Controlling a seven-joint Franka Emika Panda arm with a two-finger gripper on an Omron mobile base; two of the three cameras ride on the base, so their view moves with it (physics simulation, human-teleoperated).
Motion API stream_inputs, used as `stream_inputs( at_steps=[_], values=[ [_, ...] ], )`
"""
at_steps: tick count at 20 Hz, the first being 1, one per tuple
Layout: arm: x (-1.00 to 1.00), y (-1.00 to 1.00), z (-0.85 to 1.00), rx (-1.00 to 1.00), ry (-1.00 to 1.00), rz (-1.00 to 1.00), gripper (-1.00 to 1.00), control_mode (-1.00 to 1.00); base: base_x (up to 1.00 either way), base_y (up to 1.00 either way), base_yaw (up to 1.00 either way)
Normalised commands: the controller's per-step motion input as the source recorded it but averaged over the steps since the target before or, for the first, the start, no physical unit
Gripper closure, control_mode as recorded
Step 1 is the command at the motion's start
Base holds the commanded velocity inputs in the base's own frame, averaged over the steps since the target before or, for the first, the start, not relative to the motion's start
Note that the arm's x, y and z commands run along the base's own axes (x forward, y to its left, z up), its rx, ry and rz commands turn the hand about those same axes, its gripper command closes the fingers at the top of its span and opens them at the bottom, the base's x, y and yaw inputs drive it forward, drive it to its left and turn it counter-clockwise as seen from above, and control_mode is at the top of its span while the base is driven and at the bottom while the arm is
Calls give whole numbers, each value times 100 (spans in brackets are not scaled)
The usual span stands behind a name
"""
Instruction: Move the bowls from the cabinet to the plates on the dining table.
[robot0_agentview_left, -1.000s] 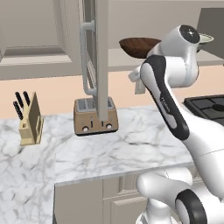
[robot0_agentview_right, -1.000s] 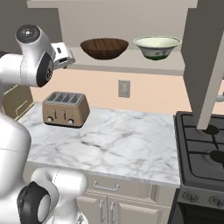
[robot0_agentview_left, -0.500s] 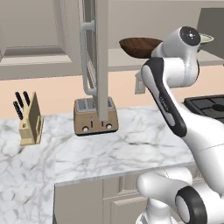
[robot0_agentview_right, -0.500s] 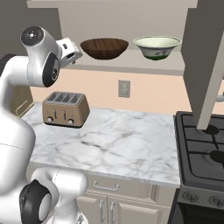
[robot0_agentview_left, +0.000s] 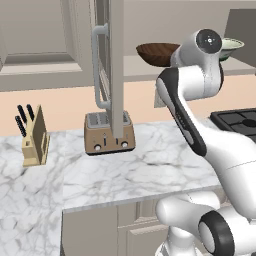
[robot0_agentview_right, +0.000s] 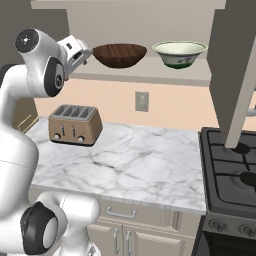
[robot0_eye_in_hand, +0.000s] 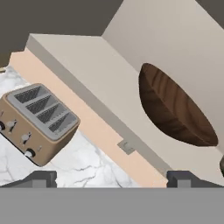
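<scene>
Two bowls sit on the open cabinet's shelf (robot0_agentview_right: 150, 76): a wide dark brown wooden bowl (robot0_agentview_right: 120, 54) (robot0_agentview_left: 156, 53) on the left and a pale green-cream glossy bowl (robot0_agentview_right: 179, 52) (robot0_agentview_left: 233, 45) to its right. My gripper (robot0_agentview_right: 88, 52) hangs just left of the brown bowl at shelf height, apart from it and pointing toward it. In the hand view the brown bowl (robot0_eye_in_hand: 175, 109) lies up and to the right, and the gripper (robot0_eye_in_hand: 111, 179) is open with nothing between its fingertips (robot0_eye_in_hand: 41, 178). The plates and the dining table are out of view.
An open cabinet door (robot0_agentview_left: 111, 70) with a long bar handle hangs edge-on over the marble worktop (robot0_agentview_right: 130, 165); another open door (robot0_agentview_right: 237, 75) hangs at the right. A toaster (robot0_agentview_right: 75, 125), a knife block (robot0_agentview_left: 34, 137) and a black stove (robot0_agentview_right: 235, 175) stand below.
The hand has swung a little up and to the right, closer to the brown bowl. The jaws stay open and both bowls have not moved.
</scene>
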Motion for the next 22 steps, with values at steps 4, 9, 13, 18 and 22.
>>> stream_inputs(
  at_steps=[4, 9, 13, 18, 22],
  values=[
    [18, -26, 1, 0, -2, 0, -100, -100, 0, 0, 0],
    [19, -26, 1, 0, -1, -1, -100, -100, 0, 0, 0],
    [22, -16, 6, -6, -1, -5, -100, -100, 0, 0, 0],
    [23, -9, 7, -11, -1, -6, -100, -100, 0, 0, 0],
    [27, -9, 1, -4, 0, -5, -100, -100, 0, 0, 0]
  ],
)
